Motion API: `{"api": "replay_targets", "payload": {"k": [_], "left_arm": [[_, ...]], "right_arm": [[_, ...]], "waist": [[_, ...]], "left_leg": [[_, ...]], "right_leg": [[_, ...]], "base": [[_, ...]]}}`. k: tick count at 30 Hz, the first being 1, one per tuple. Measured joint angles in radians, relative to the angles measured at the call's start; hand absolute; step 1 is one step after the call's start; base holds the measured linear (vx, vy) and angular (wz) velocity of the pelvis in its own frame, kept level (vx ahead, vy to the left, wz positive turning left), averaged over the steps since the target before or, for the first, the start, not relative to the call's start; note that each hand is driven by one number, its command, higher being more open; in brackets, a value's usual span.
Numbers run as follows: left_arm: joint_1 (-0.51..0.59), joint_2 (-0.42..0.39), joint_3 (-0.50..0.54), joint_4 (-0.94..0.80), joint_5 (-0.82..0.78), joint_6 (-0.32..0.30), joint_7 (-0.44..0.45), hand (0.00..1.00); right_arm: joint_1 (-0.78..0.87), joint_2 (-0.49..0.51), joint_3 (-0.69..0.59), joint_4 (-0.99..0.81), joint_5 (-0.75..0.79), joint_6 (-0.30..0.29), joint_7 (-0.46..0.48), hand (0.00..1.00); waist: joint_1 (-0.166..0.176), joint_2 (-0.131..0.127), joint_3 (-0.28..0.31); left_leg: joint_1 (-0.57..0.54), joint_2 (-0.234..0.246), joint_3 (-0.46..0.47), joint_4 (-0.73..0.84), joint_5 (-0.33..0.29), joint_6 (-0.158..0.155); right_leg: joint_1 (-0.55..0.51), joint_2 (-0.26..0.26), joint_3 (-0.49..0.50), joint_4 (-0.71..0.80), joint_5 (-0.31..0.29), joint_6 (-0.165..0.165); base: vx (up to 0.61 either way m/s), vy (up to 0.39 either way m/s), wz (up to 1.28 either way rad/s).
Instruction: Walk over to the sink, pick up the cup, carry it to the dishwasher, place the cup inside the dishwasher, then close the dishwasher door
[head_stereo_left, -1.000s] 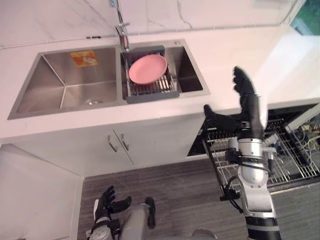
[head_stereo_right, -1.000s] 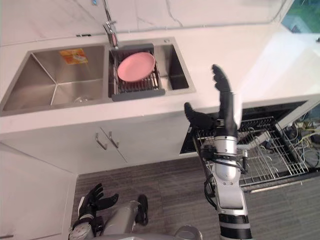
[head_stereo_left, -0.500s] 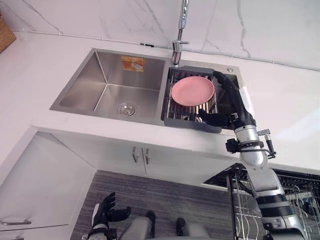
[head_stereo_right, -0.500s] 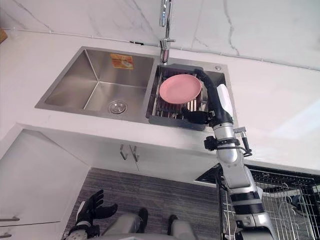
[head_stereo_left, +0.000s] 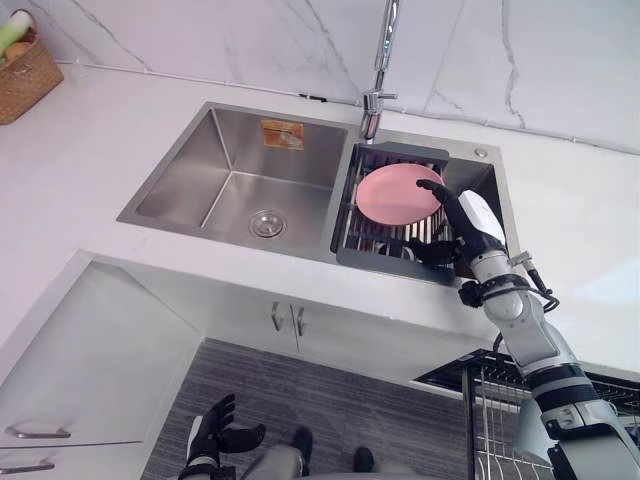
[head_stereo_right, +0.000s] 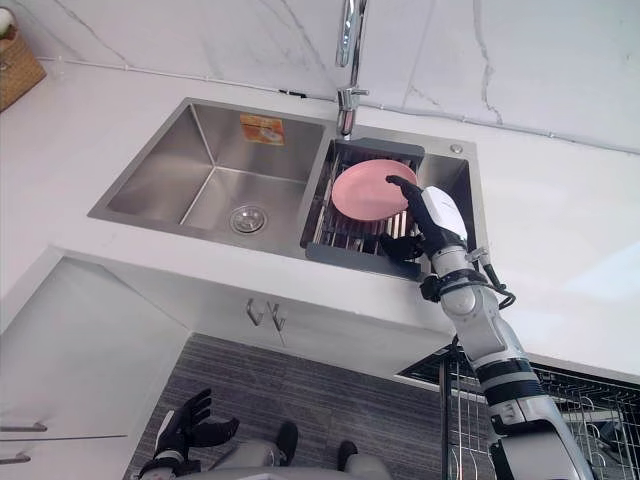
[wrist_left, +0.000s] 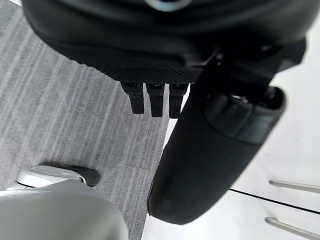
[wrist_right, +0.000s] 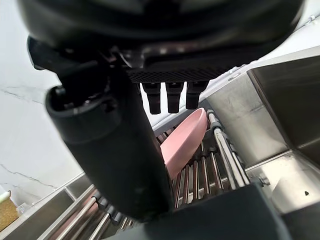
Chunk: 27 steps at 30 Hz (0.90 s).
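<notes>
Pink plate (head_stereo_left: 393, 193) sits in the rack (head_stereo_left: 383, 267) in the sink (head_stereo_left: 230, 180). Your right hand (head_stereo_left: 462, 228) is wide open beside it, holding nothing. Your left hand (head_stereo_left: 214, 432) hangs open, down low.

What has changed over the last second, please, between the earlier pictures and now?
The right hand moved from by the dishwasher rack to the sink and now brackets the right edge of the pink plate in the drainer rack, fingers above, thumb below; no closed grip shows yet. The camera shifted too. The plate stayed in its rack; the left hand stayed low and open.
</notes>
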Motion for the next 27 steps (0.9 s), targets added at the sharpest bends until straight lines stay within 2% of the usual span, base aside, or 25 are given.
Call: {"api": "replay_targets", "payload": {"k": [5,10,16,21,26,27], "left_arm": [[0.007,-0.002,-0.003,0.003,0.0,0.0,0.0,0.9],[0.012,-0.007,-0.02,0.006,0.0,0.0,0.004,0.9],[0.008,-0.007,-0.02,0.006,-0.001,0.0,0.006,0.9],[0.0,-0.02,-0.019,-0.003,-0.002,-0.001,0.011,0.9],[-0.026,-0.021,-0.018,-0.005,-0.004,-0.003,0.027,0.9],[-0.035,-0.021,-0.019,-0.005,-0.005,-0.004,0.028,0.9]], "right_arm": [[-0.019,-0.007,0.0,0.031,-0.054,0.011,-0.009,0.9],[-0.06,-0.007,0.0,0.091,-0.132,0.038,-0.06,0.9],[-0.151,-0.006,-0.001,0.191,-0.186,0.081,-0.096,0.9],[-0.266,-0.003,0.0,0.359,-0.218,0.126,-0.096,0.9],[-0.419,-0.003,0.001,0.445,-0.22,0.15,-0.099,0.9],[-0.463,-0.003,0.001,0.472,-0.22,0.154,-0.099,0.3]], "waist": [[-0.002,0.008,-0.002],[-0.002,0.031,-0.001],[-0.003,0.035,0.0],[0.012,0.055,0.022],[0.014,0.058,0.068],[0.018,0.058,0.077]], "left_leg": [[0.002,0.001,-0.011,-0.055,0.046,-0.01],[0.001,0.001,-0.014,-0.103,0.092,-0.011],[-0.002,0.001,-0.037,-0.139,0.122,-0.013],[-0.013,0.001,-0.052,-0.152,0.134,-0.009],[-0.017,0.006,-0.057,-0.153,0.141,-0.004],[-0.019,0.008,-0.058,-0.155,0.141,-0.005]], "right_leg": [[-0.019,-0.002,-0.008,-0.002,0.021,0.0],[-0.037,-0.005,-0.009,-0.008,0.035,0.003],[-0.048,-0.006,-0.03,-0.015,0.038,0.001],[-0.058,-0.007,-0.047,-0.017,0.047,0.0],[-0.061,-0.002,-0.051,-0.016,0.048,0.0],[-0.063,0.0,-0.053,-0.016,0.048,-0.001]], "base": [[-0.11,0.006,0.07],[-0.11,0.015,0.01],[-0.04,-0.016,0.1],[0.01,-0.024,0.09],[0.0,-0.027,0.02],[-0.02,-0.033,0.03]]}}
